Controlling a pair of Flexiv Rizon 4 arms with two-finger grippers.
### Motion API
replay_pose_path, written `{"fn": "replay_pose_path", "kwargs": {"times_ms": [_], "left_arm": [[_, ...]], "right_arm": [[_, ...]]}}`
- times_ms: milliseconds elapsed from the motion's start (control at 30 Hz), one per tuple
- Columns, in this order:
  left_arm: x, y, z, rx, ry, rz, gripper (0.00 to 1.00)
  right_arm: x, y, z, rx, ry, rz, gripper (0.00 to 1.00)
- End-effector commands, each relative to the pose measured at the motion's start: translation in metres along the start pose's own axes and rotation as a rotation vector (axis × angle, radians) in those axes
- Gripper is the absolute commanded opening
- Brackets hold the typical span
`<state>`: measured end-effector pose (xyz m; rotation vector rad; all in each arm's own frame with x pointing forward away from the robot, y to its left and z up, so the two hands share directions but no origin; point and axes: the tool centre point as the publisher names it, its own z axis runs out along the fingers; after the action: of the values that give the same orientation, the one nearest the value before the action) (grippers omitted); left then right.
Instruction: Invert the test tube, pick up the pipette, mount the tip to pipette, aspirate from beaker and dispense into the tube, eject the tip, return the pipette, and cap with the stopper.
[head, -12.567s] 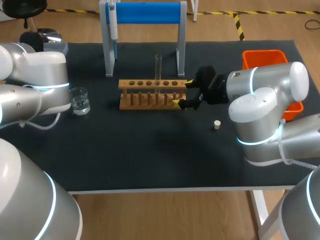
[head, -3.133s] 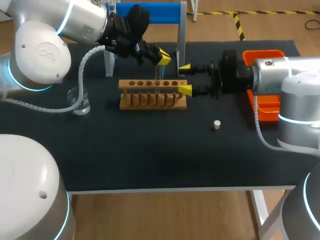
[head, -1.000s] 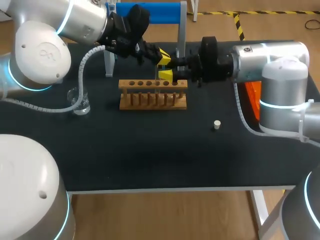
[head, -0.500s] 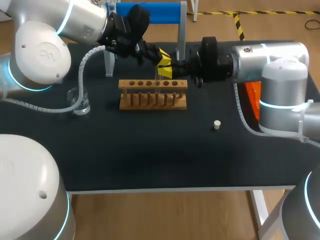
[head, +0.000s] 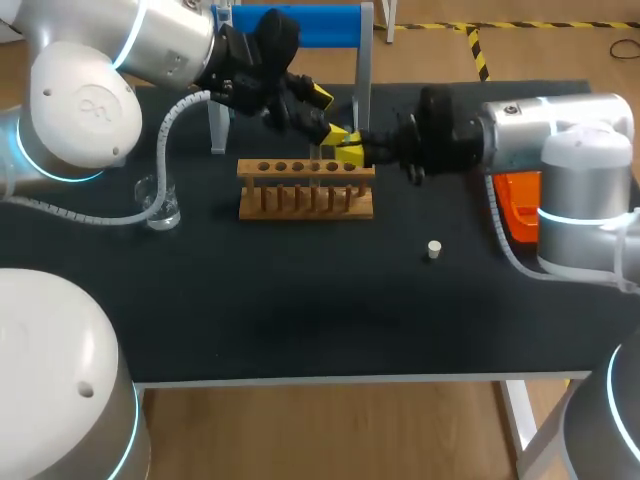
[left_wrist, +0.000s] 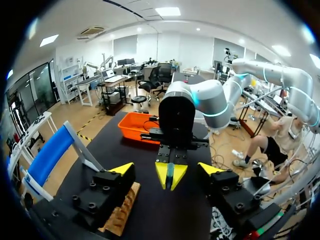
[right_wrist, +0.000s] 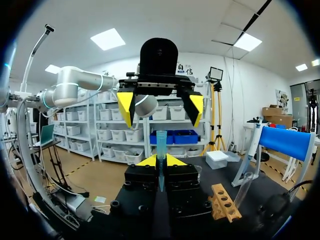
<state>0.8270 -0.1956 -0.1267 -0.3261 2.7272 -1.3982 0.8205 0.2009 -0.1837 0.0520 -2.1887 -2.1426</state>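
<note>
My right gripper (right_wrist: 161, 161) is shut on the blue pipette tip (right_wrist: 161, 145), which sticks out past its yellow tips, just above the right end of the wooden rack (head: 305, 187). My left gripper (left_wrist: 166, 170) stands open around that pipette tip's end without touching it, facing my right gripper (left_wrist: 170, 176) head on. From above, my left gripper (head: 328, 115) sits just behind my right gripper (head: 348, 153). The pipette (head: 226, 45) hangs on the blue stand (head: 290, 25). A beaker (head: 160, 203) of water sits left of the rack. The white stopper (head: 434, 249) lies to the rack's right.
An orange bin (head: 520, 200) stands at the right, partly behind my right arm. The stand's grey legs (head: 362, 100) rise just behind the two grippers. The near half of the black table (head: 320, 320) holds nothing.
My right gripper shut on the pipette tip, then my left gripper opened and let it go. My right arm has drawn slightly back to the right with the pipette tip.
</note>
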Motion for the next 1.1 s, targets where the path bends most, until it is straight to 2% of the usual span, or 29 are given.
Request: {"fn": "replay_pose_path", "kwargs": {"times_ms": [33, 200, 600, 867, 1100], "left_arm": [[0.000, 0.000, 0.000, -0.002, 0.001, -0.001, 1.00], [0.000, 0.000, 0.000, -0.002, 0.001, -0.001, 1.00], [0.000, 0.000, 0.000, -0.002, 0.001, -0.001, 1.00], [0.000, 0.000, 0.000, -0.002, 0.001, -0.001, 1.00], [0.000, 0.000, 0.000, -0.002, 0.001, -0.001, 1.00]], "right_arm": [[0.014, -0.002, -0.030, 0.008, 0.004, -0.002, 0.00], [0.027, -0.010, -0.061, 0.014, 0.007, -0.014, 0.00], [0.050, -0.032, -0.134, -0.030, 0.004, -0.031, 0.00], [0.059, -0.044, -0.163, -0.023, 0.002, -0.021, 0.00], [0.061, -0.052, -0.172, -0.009, 0.006, 0.000, 0.00]]}}
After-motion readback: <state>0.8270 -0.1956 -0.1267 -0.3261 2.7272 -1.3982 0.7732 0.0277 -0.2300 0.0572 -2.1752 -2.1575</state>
